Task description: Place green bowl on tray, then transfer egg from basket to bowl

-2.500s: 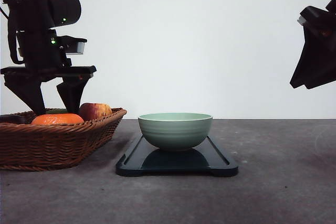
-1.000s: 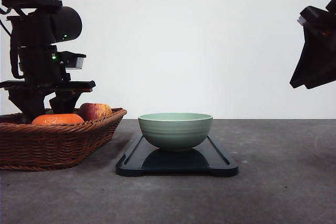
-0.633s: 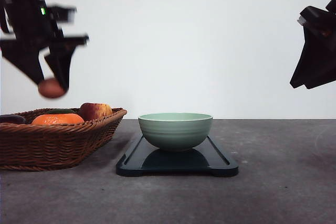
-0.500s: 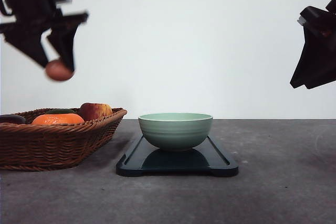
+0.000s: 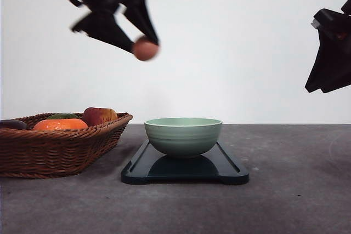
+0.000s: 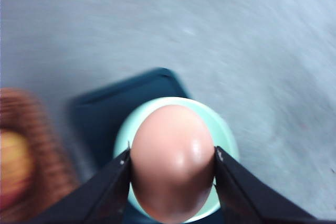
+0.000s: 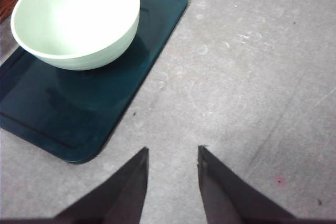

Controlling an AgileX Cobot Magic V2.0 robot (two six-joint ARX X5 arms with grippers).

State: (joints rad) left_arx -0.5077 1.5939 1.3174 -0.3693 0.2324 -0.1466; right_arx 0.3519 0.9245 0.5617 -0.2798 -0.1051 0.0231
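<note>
At the far left stands the basket [image 5: 60, 143] on the table [image 5: 296, 190], with an orange [image 5: 59, 125] and an apple [image 5: 98, 116] inside. Above and a little to the right, the left gripper [image 5: 143, 45] hangs high in the air, tilted, and its two fingers are clamped on the egg [image 5: 145, 49]. In the left wrist view the egg [image 6: 172, 162] sits between the fingers [image 6: 105, 187], held at its wide middle, with the bowl [image 6: 226, 135] seen right under it.

In the front view the bowl [image 5: 183, 135] rests in the middle of the tray [image 5: 230, 171]. It looks empty, so the first part of the task seems done. The egg is above the left rim of the bowl, well over it.

The egg is light, but its shell is smooth, rounded and easy to crack. I think the grip on its sides is good, but the squeeze must be gentle and the release should come low inside the bowl.

At the far right the right gripper [image 7: 172, 170] is raised, its fingers apart and holding nothing.
</note>
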